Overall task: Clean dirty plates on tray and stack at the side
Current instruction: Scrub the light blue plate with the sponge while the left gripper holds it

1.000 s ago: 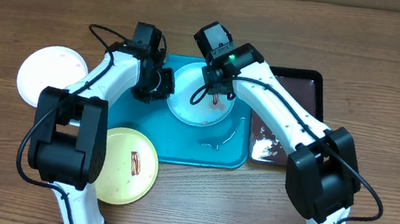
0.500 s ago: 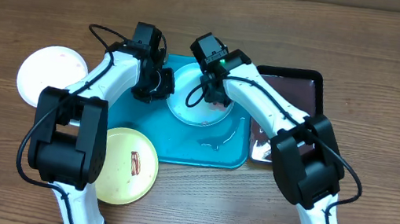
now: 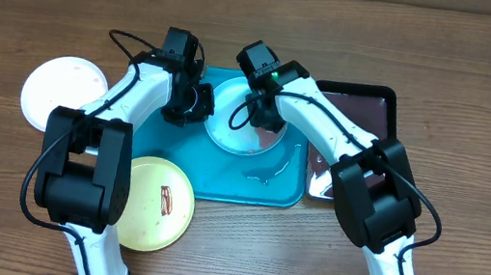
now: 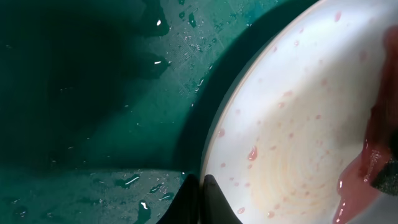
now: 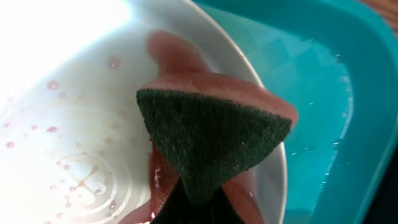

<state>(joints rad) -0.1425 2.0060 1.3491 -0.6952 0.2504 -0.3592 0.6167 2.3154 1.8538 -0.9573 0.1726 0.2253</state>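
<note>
Left wrist view cuts off plate (image 4: 292, 118) and sponge (image 4: 375, 146).

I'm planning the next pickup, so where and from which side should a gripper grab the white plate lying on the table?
Probably its rim, pinched at the outer left edge. The white plate lies flat on the table, so only the thin rim offers a hold; the left arm overlaps its right edge, while the left has bare wood beside it.
</note>
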